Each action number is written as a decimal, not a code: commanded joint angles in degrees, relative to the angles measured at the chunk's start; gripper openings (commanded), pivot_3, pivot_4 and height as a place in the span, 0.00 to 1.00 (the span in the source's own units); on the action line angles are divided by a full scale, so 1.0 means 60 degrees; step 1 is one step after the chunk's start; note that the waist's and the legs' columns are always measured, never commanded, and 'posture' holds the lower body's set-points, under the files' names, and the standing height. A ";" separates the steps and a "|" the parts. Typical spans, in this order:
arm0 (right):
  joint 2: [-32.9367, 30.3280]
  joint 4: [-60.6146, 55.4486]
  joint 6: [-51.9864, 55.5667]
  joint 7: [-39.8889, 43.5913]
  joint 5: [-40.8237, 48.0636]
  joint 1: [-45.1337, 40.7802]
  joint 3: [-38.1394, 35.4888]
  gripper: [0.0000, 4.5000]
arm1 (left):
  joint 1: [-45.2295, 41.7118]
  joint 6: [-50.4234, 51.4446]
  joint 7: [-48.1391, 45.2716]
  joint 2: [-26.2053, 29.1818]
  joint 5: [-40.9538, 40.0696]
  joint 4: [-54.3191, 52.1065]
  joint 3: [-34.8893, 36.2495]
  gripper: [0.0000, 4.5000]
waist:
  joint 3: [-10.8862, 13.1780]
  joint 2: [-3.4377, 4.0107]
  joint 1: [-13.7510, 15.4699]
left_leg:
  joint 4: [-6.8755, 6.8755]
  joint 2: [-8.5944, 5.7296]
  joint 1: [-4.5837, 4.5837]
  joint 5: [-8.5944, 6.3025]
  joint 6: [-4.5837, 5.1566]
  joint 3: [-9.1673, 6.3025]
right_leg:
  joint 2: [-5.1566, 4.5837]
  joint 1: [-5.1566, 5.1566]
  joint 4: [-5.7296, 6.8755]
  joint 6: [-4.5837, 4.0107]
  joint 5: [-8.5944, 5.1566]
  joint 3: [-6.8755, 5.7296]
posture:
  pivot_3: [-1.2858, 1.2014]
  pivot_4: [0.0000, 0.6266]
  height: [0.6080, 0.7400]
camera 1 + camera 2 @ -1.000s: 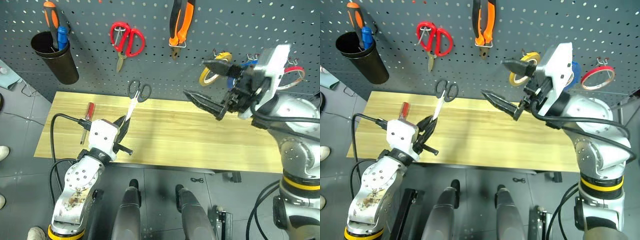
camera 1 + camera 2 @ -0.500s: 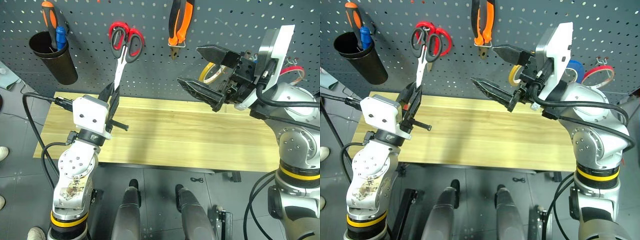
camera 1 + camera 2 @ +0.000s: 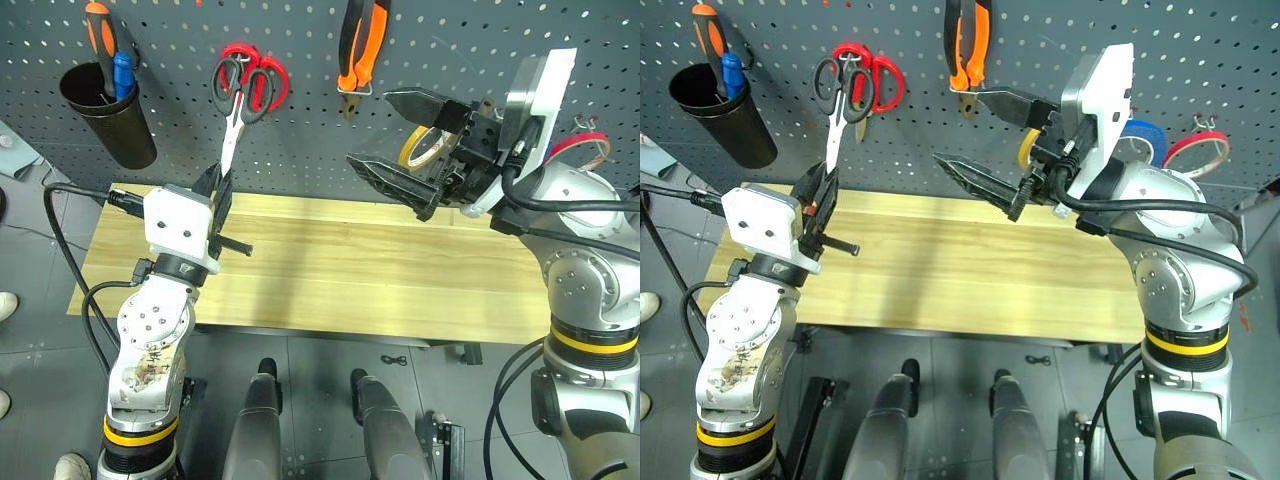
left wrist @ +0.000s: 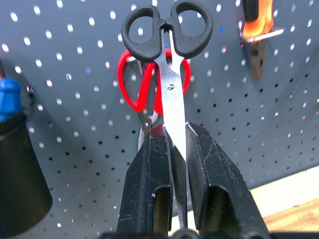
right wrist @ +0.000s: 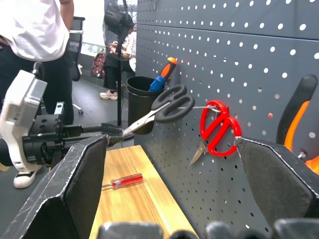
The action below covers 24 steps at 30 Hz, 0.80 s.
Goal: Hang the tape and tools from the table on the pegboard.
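Overlapping red scissors (image 4: 149, 84) behind small scissors (image 4: 168, 35)

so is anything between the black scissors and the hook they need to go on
The red scissors already hang on the pegboard right behind the black scissors' loops. The left claw is shut on the blades and holds the loops in front of that hook, so the red pair may crowd it.

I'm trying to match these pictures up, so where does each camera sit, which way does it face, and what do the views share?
Head eyes: look forward and down over both arms at the table and pegboard.
Left wrist: looks along the left gripper, shut on the black scissors, toward the pegboard.
Right wrist: looks between the open right gripper fingers along the pegboard, toward the left gripper.
Shared: black scissors, red scissors.
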 commanded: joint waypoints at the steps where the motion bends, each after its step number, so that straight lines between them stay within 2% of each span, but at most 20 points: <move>1: -0.0068 -0.0233 -0.0240 -0.0012 -0.0037 -0.0112 -0.0158 1.00 | 0.0000 -0.0095 0.0046 -0.0003 0.0190 -0.0177 -0.0060 0.01 | 0.0000 0.0000 0.0003 | 0.0000 0.0000 0.0000 0.0000 0.0000 0.0000 | 0.0000 0.0000 0.0001 0.0000 0.0000 0.0000 | 0.54 0.58 1.00; 12: -0.0059 -0.0225 -0.0224 0.0020 -0.0171 -0.0063 -0.0105 1.00 | -0.0194 0.0061 -0.0066 0.0100 0.0562 0.0331 -0.0311 0.01 | 0.0000 0.0000 0.0012 | 0.0000 0.0000 -0.0001 0.0000 0.0001 0.0000 | 0.0000 0.0000 0.0002 0.0000 0.0000 0.0000 | 0.54 0.59 1.00; 14: -0.0055 -0.0201 -0.0233 0.0050 -0.0200 -0.0032 -0.0080 1.00 | -0.0239 0.0007 -0.0055 0.0159 0.0654 0.0469 -0.0276 0.23 | 0.0000 0.0000 0.0010 | 0.0001 0.0000 0.0000 0.0000 0.0001 0.0000 | 0.0000 0.0000 0.0002 0.0000 0.0000 0.0000 | 0.54 0.59 1.00; 15: -0.0052 -0.0187 -0.0235 0.0062 -0.0211 -0.0023 -0.0069 1.00 | -0.0261 0.0003 -0.0060 0.0171 0.0673 0.0521 -0.0262 0.30 | 0.0000 0.0000 0.0009 | 0.0001 0.0000 0.0000 0.0000 0.0001 0.0000 | 0.0000 0.0000 0.0004 0.0000 0.0000 0.0000 | 0.54 0.59 1.00; 19: -0.0061 -0.0178 -0.0212 0.0111 -0.0251 0.0085 0.0004 1.00 | -0.0084 0.0093 -0.0024 0.0258 0.0713 0.0734 -0.0072 0.69 | 0.0000 0.0000 0.0011 | 0.0001 0.0000 0.0000 0.0001 0.0001 0.0000 | -0.0001 0.0000 0.0005 -0.0001 0.0000 0.0000 | 0.55 0.59 1.00; 21: -0.0118 -0.0202 -0.0088 0.0178 -0.0257 0.0179 0.0098 1.00 | 0.0075 0.0238 0.0024 0.0270 0.0677 0.0872 0.0112 0.92 | 0.0000 0.0000 0.0007 | 0.0001 0.0000 0.0001 0.0001 0.0001 -0.0001 | 0.0000 0.0000 0.0006 -0.0001 0.0000 -0.0001 | 0.55 0.59 1.00; 22: -0.0185 -0.0221 0.0030 0.0252 -0.0274 0.0284 0.0206 1.00 | 0.0220 0.0299 -0.0001 0.0321 0.0658 0.1021 0.0228 0.99 | 0.0000 0.0000 0.0004 | 0.0002 0.0000 0.0001 0.0001 0.0001 -0.0001 | 0.0000 0.0000 0.0006 -0.0001 0.0000 -0.0001 | 0.55 0.59 1.00; 24: -0.0477 -0.0312 0.0466 0.0454 -0.0393 0.0618 0.0693 1.00 | 0.0606 0.0591 -0.0074 0.0357 0.0460 0.1675 0.0599 0.99 | -0.0002 0.0001 -0.0002 | 0.0001 0.0000 0.0003 0.0001 0.0001 -0.0001 | 0.0000 0.0000 0.0007 -0.0001 0.0000 0.0000 | 0.55 0.59 1.00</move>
